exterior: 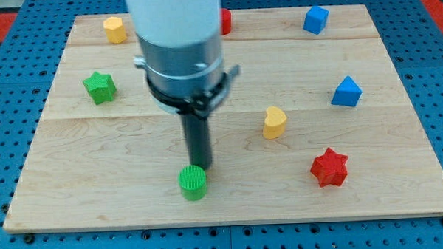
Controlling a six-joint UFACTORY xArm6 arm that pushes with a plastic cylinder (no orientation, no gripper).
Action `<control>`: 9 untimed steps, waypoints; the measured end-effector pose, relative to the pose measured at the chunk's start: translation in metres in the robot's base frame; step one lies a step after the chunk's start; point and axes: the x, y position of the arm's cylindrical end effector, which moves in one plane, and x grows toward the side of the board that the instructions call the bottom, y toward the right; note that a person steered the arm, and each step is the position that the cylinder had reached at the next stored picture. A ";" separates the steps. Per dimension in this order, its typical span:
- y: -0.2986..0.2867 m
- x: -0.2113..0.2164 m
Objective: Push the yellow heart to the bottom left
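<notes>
Our tool is a plain dark rod with no jaws, so it has nothing to open or close and it holds nothing. My tip [200,167] comes down near the bottom middle of the wooden board [401,185], right at the upper edge of the green cylinder [192,182]; it sits at about one o'clock from that block, so close that we cannot tell whether it touches or just clears it.

The yellow heart [275,122] stands well apart from my tip, at about two o'clock from it, a little right of the board's centre.

Around them we see a red star [329,167] at about four o'clock from the heart, near the view's bottom right. A blue block [346,92] lies at about two o'clock from the heart, and a blue cube [315,20] sits near the view's top right. A green star [100,86] rests at ten o'clock from my tip. A second yellow block [114,30] is at the view's top left, and a red block [224,21] peeks out from behind the arm's housing [180,52].
</notes>
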 end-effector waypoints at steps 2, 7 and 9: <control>0.137 -0.034; 0.019 -0.051; 0.019 -0.055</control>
